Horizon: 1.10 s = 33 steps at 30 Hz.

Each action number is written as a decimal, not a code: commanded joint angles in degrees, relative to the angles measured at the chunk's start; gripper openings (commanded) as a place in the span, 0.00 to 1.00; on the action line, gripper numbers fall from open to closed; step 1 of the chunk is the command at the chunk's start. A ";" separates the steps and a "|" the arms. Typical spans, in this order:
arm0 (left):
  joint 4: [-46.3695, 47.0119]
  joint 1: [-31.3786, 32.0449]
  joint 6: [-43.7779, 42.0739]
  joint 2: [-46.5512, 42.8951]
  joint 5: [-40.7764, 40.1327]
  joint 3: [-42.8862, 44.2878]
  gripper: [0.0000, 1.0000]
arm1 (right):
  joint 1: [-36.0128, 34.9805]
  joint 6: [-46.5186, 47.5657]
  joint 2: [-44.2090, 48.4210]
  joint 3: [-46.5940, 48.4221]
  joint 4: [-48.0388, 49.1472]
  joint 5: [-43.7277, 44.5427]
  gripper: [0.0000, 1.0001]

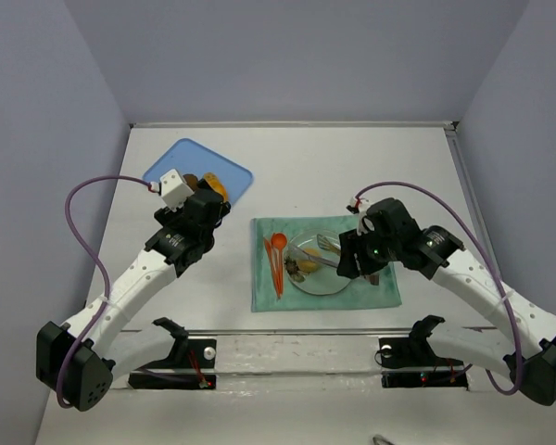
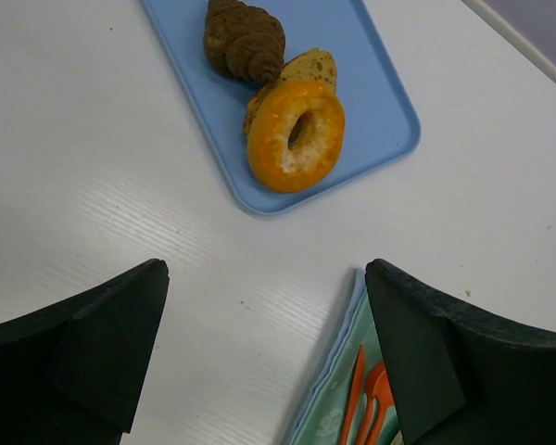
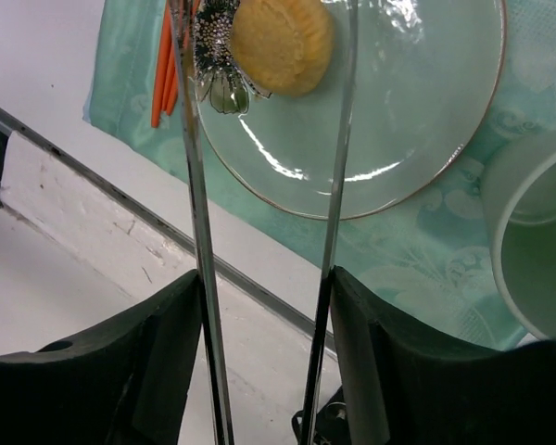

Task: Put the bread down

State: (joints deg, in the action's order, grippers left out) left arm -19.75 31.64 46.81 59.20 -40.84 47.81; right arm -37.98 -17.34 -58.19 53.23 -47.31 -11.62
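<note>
The bread [image 3: 280, 42], a small golden bun, lies on the pale green plate [image 3: 398, 139], toward its near-left side [image 1: 308, 270]. My right gripper [image 3: 267, 287] is partly open on a pair of metal tongs [image 3: 196, 185], one arm against each finger. The tongs' arms stand spread on either side of the bread. A flower-shaped thing is beside the bread and the right arm stands slightly clear of it. My left gripper [image 2: 267, 278] hangs open and empty above bare table, between the blue tray [image 2: 371, 83] and the teal placemat [image 2: 338, 380].
On the blue tray sit an orange ring doughnut [image 2: 296, 134], a dark brown pastry [image 2: 244, 39] and a slice under the doughnut. Orange cutlery [image 1: 276, 260] lies on the placemat's left part. A pale green cup [image 3: 537, 241] stands right of the plate. The table's near rail [image 3: 93, 176] runs below.
</note>
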 commanded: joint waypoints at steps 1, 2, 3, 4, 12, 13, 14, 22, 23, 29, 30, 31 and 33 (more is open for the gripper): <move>-0.03 -0.35 0.83 -0.22 -3.19 1.85 0.99 | -0.43 0.38 0.19 4.24 0.02 -0.69 0.64; 0.15 -0.35 0.66 -0.22 -3.28 1.85 0.99 | -0.43 0.47 0.01 4.94 0.02 -0.51 0.64; 0.15 -0.35 0.22 -0.22 -3.37 1.85 0.99 | -0.43 0.56 -0.42 5.47 0.11 0.18 0.61; 0.15 -0.35 0.04 -0.22 -3.46 1.93 0.99 | -0.43 0.82 -0.69 6.09 0.20 0.89 0.60; 0.06 -0.35 -0.57 -1.63 -5.65 3.25 0.99 | -0.43 3.36 -6.13 17.59 4.41 12.30 0.42; 0.23 -0.44 -0.75 -1.81 -5.92 3.34 0.99 | -0.43 4.15 -7.10 18.39 5.29 13.63 0.42; 0.41 -0.44 -0.93 -2.33 -6.27 3.43 0.99 | -0.43 5.03 -9.46 19.18 7.30 14.07 0.42; 1.38 -0.61 -1.89 -4.62 -7.32 2.46 0.99 | 9.92 23.47 -27.12 30.86 17.16 -1.80 0.40; 1.29 -0.70 -1.81 -4.88 -7.67 2.29 0.99 | 11.07 26.11 -29.67 34.27 17.77 -4.27 0.41; 0.85 -1.31 -1.72 -5.32 -8.20 2.37 0.99 | 12.40 44.23 -52.08 52.10 13.14 -6.93 0.48; 0.59 -1.23 -1.54 -5.24 -8.20 2.46 0.99 | 13.18 44.76 -54.54 54.32 12.42 -6.32 0.48; 0.33 -1.31 -1.02 -5.23 -8.29 2.55 0.99 | 14.06 44.94 -57.01 56.61 11.55 -5.96 0.48; 0.06 -1.49 -0.67 -4.80 -8.55 2.46 0.99 | 14.94 44.59 -63.86 60.83 9.00 -7.53 0.51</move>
State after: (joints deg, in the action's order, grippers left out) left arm -20.03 30.63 45.12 54.78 -45.54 48.80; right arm -24.36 20.08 -114.91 105.67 -34.46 -15.46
